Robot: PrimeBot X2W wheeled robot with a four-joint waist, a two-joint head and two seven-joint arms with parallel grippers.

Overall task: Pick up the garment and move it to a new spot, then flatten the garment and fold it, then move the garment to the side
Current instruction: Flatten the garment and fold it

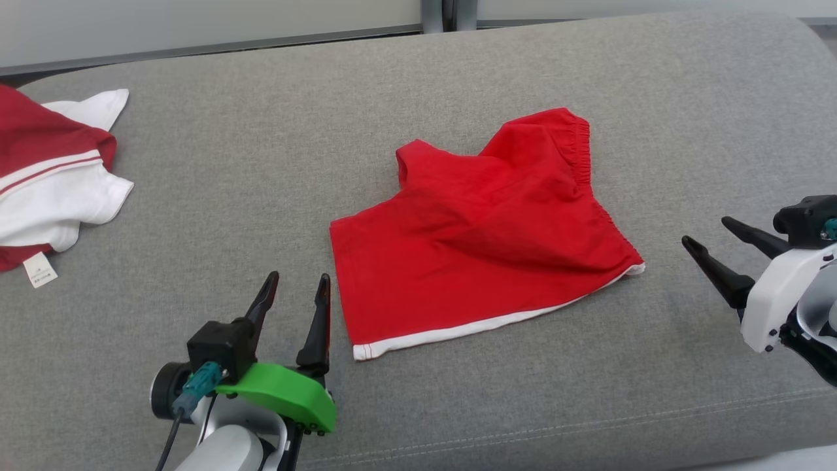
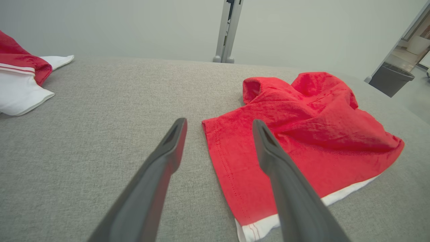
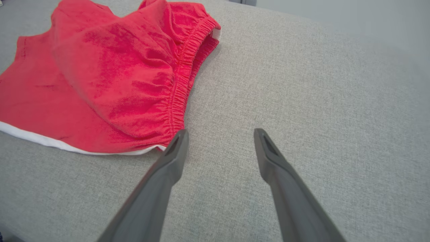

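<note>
The grey cushion [image 1: 196, 216] carries the garment [image 1: 484, 229], red shorts with white trim, at its centre, mostly spread but with a raised ridge across the middle and a curled leg opening at the far edge. A second red-and-white garment [image 1: 52, 183] lies well apart at the left. The left gripper [image 1: 297, 281] stands open just beside the hem corner; the right gripper [image 1: 706, 231] stands open near the waistband corner, neither touching cloth. Judged step: flattening before folding. The next move calls for pinching opposite corners and drawing the ridge out.
</note>
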